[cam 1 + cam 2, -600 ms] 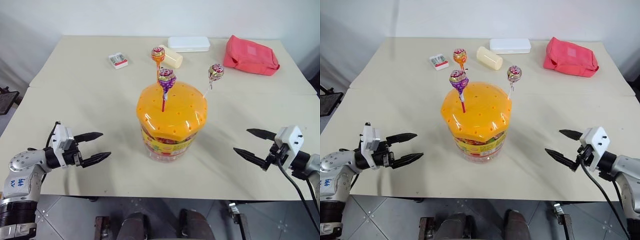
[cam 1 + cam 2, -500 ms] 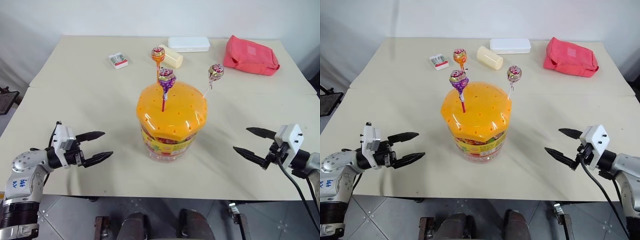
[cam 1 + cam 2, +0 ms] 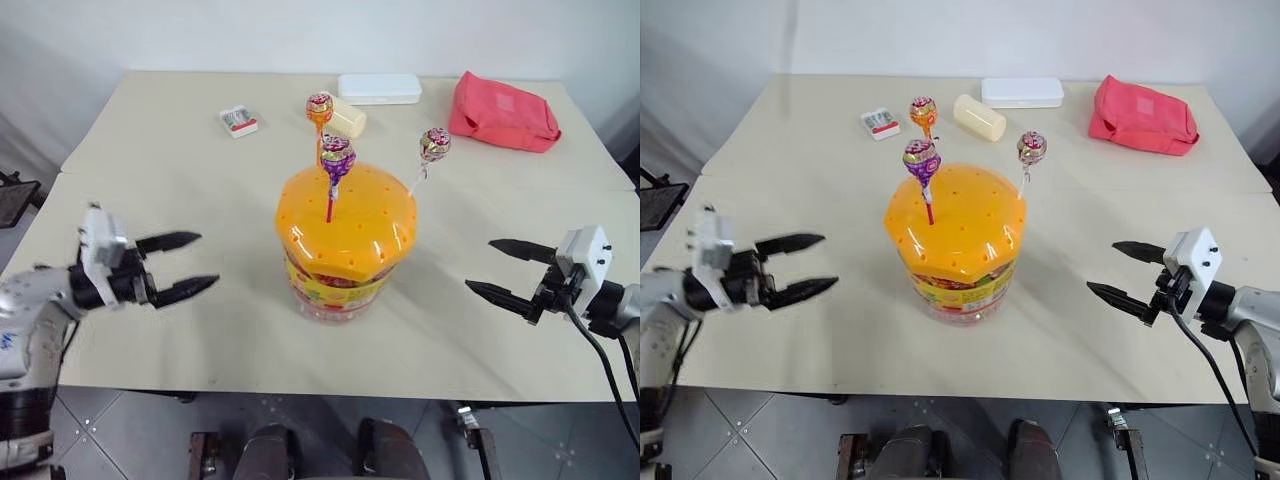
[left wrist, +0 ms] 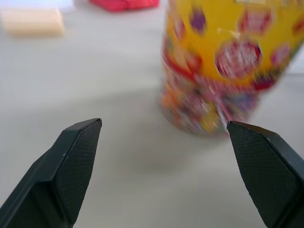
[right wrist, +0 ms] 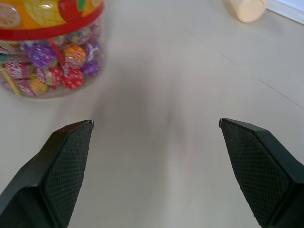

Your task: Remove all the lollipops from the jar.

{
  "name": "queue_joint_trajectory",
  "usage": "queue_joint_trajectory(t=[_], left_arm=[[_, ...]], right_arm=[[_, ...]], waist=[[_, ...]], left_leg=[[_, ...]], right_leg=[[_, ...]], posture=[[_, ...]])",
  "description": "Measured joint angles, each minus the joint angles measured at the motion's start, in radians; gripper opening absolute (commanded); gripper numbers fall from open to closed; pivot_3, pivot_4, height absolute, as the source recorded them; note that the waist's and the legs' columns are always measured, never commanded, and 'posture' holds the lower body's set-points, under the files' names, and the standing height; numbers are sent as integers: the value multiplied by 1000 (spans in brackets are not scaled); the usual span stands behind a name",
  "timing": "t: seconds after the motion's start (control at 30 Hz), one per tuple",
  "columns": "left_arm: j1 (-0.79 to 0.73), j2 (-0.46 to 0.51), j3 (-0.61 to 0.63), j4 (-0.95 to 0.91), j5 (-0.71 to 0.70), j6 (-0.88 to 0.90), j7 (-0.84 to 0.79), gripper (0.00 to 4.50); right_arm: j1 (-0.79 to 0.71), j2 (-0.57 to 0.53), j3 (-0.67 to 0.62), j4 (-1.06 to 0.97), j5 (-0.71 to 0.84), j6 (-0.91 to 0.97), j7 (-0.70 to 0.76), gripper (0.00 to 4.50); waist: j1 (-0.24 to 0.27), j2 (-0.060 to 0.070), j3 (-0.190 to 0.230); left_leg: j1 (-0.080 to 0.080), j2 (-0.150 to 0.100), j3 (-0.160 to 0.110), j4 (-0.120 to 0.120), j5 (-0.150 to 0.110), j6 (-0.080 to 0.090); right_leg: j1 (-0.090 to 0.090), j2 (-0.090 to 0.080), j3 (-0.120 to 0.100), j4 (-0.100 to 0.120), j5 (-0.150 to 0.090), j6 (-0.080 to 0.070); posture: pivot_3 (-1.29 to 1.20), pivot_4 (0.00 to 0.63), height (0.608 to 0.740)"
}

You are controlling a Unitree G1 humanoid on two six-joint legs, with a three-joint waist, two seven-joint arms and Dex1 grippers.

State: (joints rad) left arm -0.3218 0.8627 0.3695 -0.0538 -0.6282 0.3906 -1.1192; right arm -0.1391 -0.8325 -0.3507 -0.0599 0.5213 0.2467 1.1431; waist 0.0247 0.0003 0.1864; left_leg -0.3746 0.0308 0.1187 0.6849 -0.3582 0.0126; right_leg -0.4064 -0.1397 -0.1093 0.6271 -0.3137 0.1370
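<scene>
Pale beige and matte, the counter is stretching back to a white wall, with grey floor tiles showing beneath its near edge. Standing near the middle of it, between the two sets of fingers and well apart from both, is the jar, its orange domed lid pocked with small holes and its clear wall showing wrapped sweets inside. Three lollipops are sticking upright out of that lid: the red-stick lollipop toward the front, the orange-stick lollipop behind it, and the white-stick lollipop leaning out on the side nearer the right fingers. The left fingers are hovering over the counter, spread wide and empty, aiming toward the jar's side; in the left wrist view the jar's label is sitting ahead of the fingertips and apart from them. The right fingers are likewise gaping wide, holding nothing, pointing in at the jar from the other side. Far beyond all the fingers, near the wall, a flat white box, a cream cylinder, a small card packet and a red pouch are lying.
</scene>
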Motion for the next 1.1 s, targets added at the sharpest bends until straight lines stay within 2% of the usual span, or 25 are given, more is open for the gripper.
queue_joint_trajectory(t=[0.1,0.27,0.4,0.6,0.77,0.93,1.03,1.1], left_arm=[[-82,29,3,-42,-46,47,-8,4500],[-275,19,-60,-72,-123,119,-33,4500],[-357,-30,-144,-84,-158,168,-59,4500],[-464,-122,-234,-70,-193,179,-150,4500],[-506,-191,-290,-37,-193,182,-208,4500],[-587,-271,-368,73,-124,143,-234,4500],[-608,-322,-381,120,-93,89,-247,3952],[-614,-337,-380,142,-85,68,-259,3336]], right_arm=[[-4,-9,-1,-20,42,27,32,4434],[-45,-64,-53,-63,139,89,74,4434],[2,-76,-97,-122,180,102,104,4434],[5,-76,-206,-264,362,178,111,4434],[11,-76,-213,-355,417,208,67,4434],[16,-68,-214,-444,462,217,-2,4434],[25,-67,-216,-496,489,222,-44,4500],[38,-66,-216,-511,493,223,-67,4500]], waist=[[-3,0,0],[-1,0,0],[0,0,0],[-1,-1,0],[2,-1,0],[5,-1,0],[2,-1,0],[2,-1,0]], left_leg=[[0,0,0,0,0,0],[0,0,-1,1,0,0],[0,-1,-1,2,0,0],[0,0,-1,4,0,1],[-1,0,-2,8,-2,3],[-1,0,-7,12,-3,4],[-1,0,-8,13,-4,4],[-1,0,-8,13,-4,4]], right_leg=[[0,0,0,0,0,0],[1,0,0,1,0,0],[1,0,0,1,0,0],[1,1,-1,1,0,0],[4,1,-1,1,0,0],[9,1,-5,0,0,1],[9,1,-5,0,0,1],[9,1,-6,0,0,1]], posture=[[0,150,740],[0,150,740],[0,150,740],[0,150,740],[0,150,740],[0,150,740],[0,150,740],[0,150,740]])
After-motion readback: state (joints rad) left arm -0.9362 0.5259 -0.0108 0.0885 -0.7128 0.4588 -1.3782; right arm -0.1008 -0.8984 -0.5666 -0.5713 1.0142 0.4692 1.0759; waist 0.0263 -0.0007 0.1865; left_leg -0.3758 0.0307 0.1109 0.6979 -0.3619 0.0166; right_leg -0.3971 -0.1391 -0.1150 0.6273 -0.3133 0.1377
